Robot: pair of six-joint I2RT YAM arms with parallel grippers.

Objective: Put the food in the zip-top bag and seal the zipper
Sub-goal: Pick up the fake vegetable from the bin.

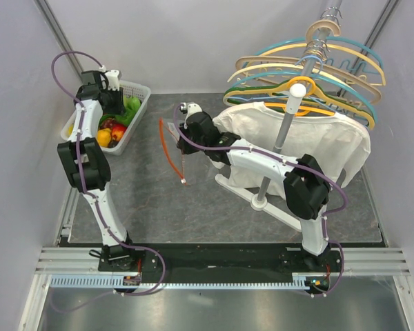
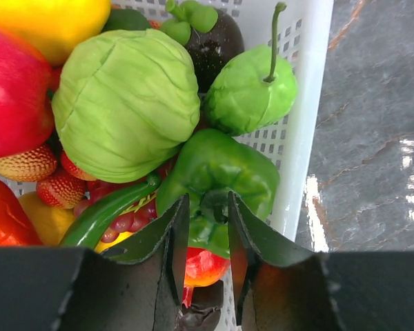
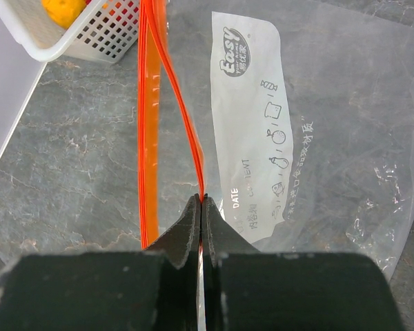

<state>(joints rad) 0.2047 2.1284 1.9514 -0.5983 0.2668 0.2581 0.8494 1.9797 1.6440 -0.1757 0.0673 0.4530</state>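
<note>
Picking: your left gripper [image 2: 207,207], jaws spread, straddles glossy green toy pepper [image 2: 217,165], far-left corner; right gripper [image 3: 201,203] pinches red-orange zipper strip [image 3: 149,138] of clear crinkly bag [image 3: 338,138]. Next, likely: clamp pepper, lift.

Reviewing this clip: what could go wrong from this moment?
1. The left tool is open around only the stem area of the green bell pepper; the glossy pepper might slip, or drag the green chili beside it.
2. The right tool pinches one lip of the zipper; the zip-top bag could slide free, and its mouth looks narrow for the pepper.
</note>
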